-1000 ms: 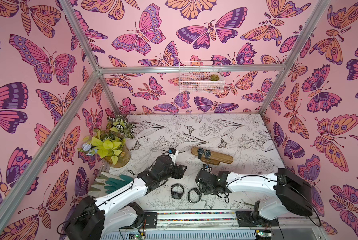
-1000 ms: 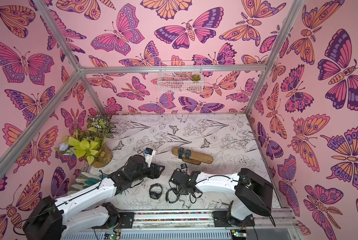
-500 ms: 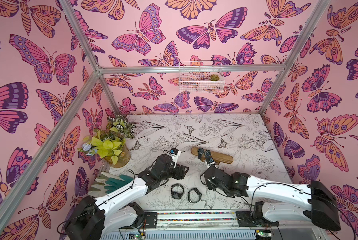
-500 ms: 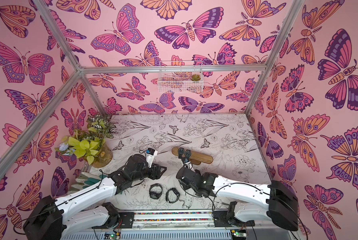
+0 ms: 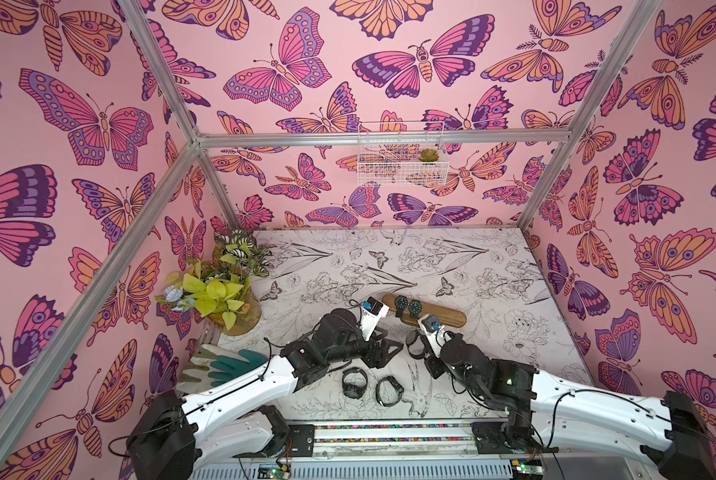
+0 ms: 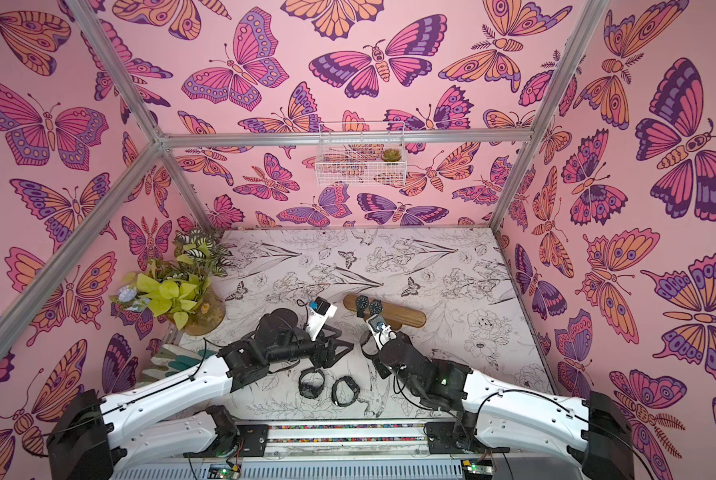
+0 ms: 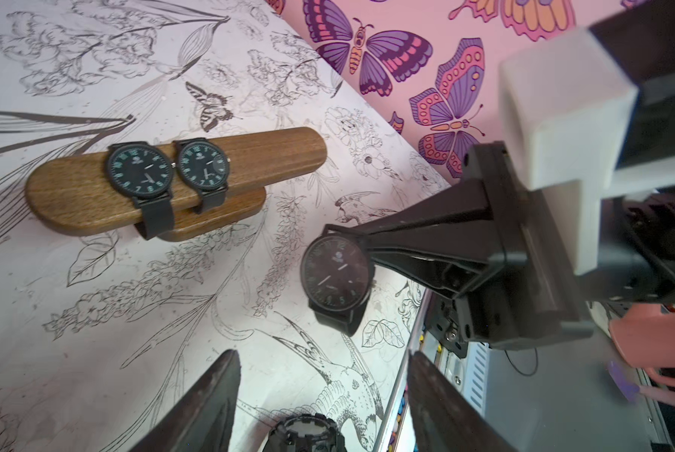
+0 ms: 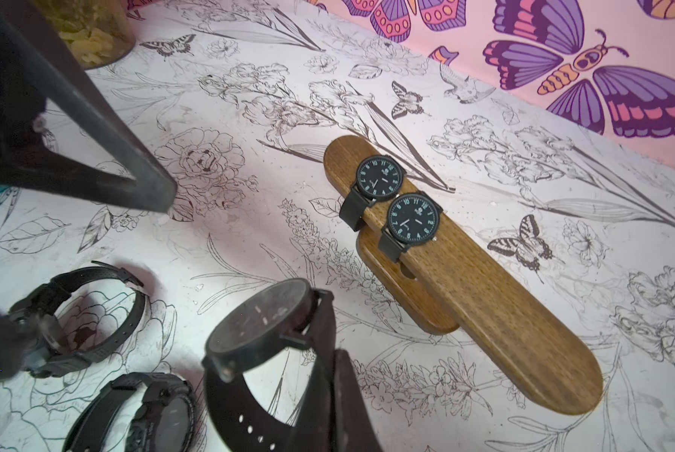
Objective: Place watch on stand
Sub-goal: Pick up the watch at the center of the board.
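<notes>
Teal numerals ring the dials of two dark watches (image 8: 375,182) strapped side by side round the left part of the stand (image 8: 504,313). The emblem under each twelve is too small to read. From the second dial to the stand's rounded right end the bar is bare wood, and the counter (image 5: 493,291) lies open right of and beyond it. The right tool (image 7: 365,246) is clamped narrow on the strap of a black watch (image 7: 337,272), face tilted, just near of the stand and apart from it. The left tool (image 7: 322,355) stands wide, gripping nothing, left of that watch, above two chunky watches (image 5: 354,382) lying by the counter's near edge.
</notes>
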You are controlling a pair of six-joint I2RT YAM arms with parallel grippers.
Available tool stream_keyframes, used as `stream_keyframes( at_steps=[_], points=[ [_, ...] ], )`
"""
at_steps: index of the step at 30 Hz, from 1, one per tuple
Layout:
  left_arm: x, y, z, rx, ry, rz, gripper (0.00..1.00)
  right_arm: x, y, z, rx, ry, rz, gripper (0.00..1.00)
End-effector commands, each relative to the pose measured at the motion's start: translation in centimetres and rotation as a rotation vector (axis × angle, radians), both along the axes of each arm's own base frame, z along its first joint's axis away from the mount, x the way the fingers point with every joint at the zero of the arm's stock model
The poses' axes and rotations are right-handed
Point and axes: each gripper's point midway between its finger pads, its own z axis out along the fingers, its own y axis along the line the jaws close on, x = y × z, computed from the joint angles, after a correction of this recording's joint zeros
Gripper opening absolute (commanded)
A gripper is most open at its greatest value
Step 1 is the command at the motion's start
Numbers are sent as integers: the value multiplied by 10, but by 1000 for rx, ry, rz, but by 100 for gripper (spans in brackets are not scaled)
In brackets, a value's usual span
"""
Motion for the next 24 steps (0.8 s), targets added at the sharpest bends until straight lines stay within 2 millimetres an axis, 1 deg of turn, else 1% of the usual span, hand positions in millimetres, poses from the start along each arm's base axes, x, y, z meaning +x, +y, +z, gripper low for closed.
stream_keyframes(
  at_steps=[1,7,12,17,20,24],
  points=[
    [-8,-11,17,-37,-40,-75,71,2,10,17,8,-66,61,0],
    [-8,-16,16,-25,-23,-89,71,-3,20,21,16,-60,123,0],
    [-8,-23,8,-1,24,-113,72,-9,29,23,41,-44,173,0],
    [-6,-27,0,26,51,-118,71,-9,30,23,49,-42,175,0],
    [-7,-28,-3,33,60,-122,70,-10,32,22,47,-35,183,0],
    [-8,-30,-7,43,78,-135,64,-10,31,22,47,-36,178,0]
  ],
)
